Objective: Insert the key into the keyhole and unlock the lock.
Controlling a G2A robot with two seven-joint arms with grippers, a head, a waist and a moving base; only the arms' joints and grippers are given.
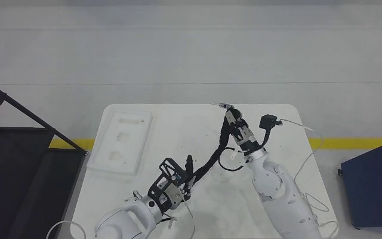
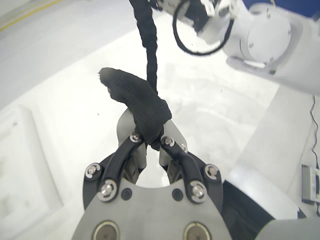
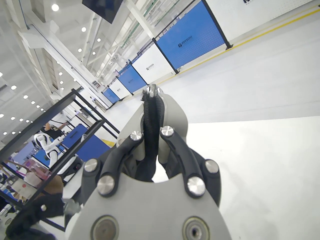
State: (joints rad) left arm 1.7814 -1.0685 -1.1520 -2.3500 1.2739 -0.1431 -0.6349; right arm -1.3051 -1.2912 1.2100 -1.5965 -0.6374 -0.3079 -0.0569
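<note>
Lining both ends up square before pushing is the trick, I judge. Nearest, left gripper (image 2: 150, 131), lower centre in top view, jaws clamped on black sleeved cable (image 2: 151, 58) end. Farther up-frame, right gripper (image 3: 151, 101) angled upward, jaws clamped on its other end; metal tip (image 3: 151, 90) pokes out, key or not unclear.

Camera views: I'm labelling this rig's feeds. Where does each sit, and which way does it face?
Top view: above the arms, looking down on the table; both arms show.
Left wrist view: on that wrist, facing along the left gripper over the table; the right arm shows beyond.
Right wrist view: on that wrist, facing past the right gripper into the hall.
Shared: all see the black sleeved cable.
</note>
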